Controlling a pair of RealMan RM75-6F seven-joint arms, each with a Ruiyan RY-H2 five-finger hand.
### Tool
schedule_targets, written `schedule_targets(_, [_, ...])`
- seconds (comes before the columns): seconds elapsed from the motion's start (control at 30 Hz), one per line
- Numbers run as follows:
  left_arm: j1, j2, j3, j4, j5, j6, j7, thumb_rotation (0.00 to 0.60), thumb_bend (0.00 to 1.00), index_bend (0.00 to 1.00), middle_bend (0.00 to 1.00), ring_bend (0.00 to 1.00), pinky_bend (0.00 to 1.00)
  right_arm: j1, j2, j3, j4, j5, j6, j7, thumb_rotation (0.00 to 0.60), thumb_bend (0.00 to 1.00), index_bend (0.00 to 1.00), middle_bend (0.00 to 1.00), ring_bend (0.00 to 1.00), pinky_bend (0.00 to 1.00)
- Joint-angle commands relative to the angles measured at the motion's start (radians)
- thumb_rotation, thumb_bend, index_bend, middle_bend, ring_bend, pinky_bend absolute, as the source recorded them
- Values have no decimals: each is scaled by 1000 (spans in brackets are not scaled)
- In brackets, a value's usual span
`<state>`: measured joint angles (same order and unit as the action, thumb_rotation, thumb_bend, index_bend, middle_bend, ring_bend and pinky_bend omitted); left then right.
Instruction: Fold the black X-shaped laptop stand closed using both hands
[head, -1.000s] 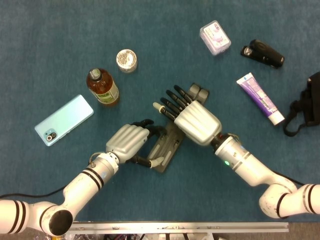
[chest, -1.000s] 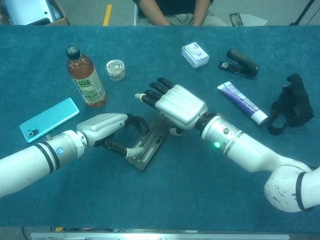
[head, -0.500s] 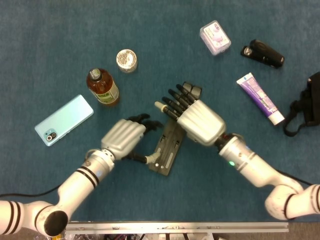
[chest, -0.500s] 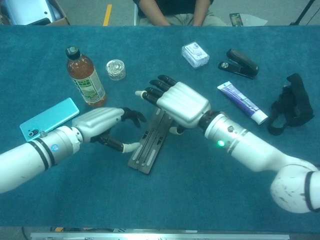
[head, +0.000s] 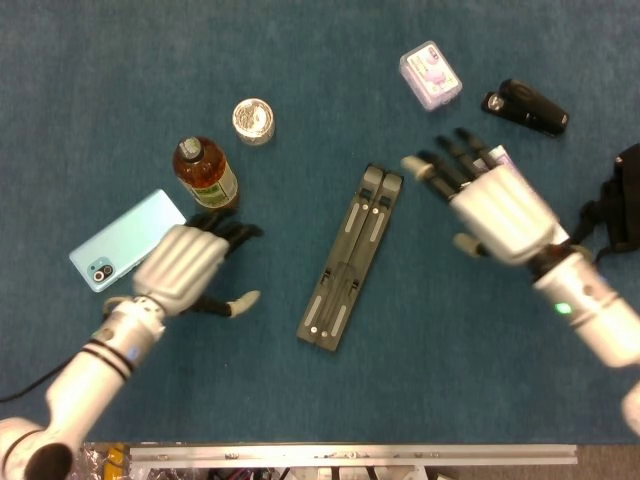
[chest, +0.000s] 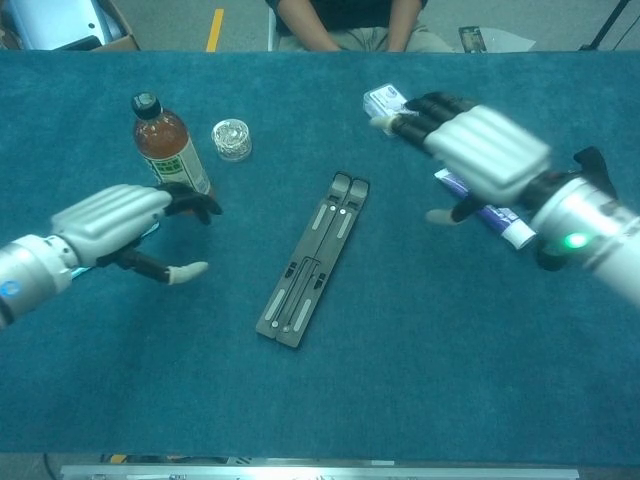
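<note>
**Stand folded flat, both hands off it**

Stand first: the black X-shaped laptop stand (head: 351, 260) lies in the middle of the frame as a single narrow bar, its two legs side by side and running diagonally from lower left to upper right on the blue-green carpeted table (head: 320, 90). No X shape shows in either view, so I judge the fold to be done, or as good as done; whether the legs are fully latched together cannot be told from these pictures.

Neither hand touches it. The left hand (head: 186, 268), white-backed with black fingers, hovers at the left of the frame, well apart from the stand, its fingers loosely spread and holding nothing. The right hand (head: 488, 205) hangs at the right of the frame, also clear of the stand, fingers fanned wide and empty.

What seems left is little: perhaps a check that the legs sit flush, and drawing the arms away.

Further out, an amber bottle of tea with a green label (head: 206, 173) stands upper left of the stand, just beyond the left hand's fingertips, and a pale turquoise smartphone (head: 127, 240) lies at the left edge.
</note>
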<state>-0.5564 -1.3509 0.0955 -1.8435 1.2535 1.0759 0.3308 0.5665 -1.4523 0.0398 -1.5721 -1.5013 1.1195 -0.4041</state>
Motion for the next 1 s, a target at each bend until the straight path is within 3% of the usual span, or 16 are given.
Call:
schedule_targets(0.03, [34,46,27,-11,36,37,-9,338,276,171,249,90,188,-41,73,-10,-35,-5,50,57,600,104,0,141,0,49])
schedule_targets(0.17, [79,86,30,10,79,107,-35,339,276,171,248,90,188,-80,146,-30,-54,-11,83,102,600,105,0,141,0,49])
schedule_targets(0.4, [152,87,-19,146,134,243,-124,358,276,171,230,90,183,-148,247,-71,-94,-9,120,153,600,106,0,141,0,49])
schedule_targets(0.7, [244,34,-78,339,164,406,-175,375,276,171,176,77,165,-240,305,-89,-124,-7,211,168,600,106,0,141,0,49])
schedule_targets(1.0, [330,49,-87,382,215,528,-232,401,276,171,174,77,163,-317,355,-98,-143,-27,294,173,600,106,0,141,0,49])
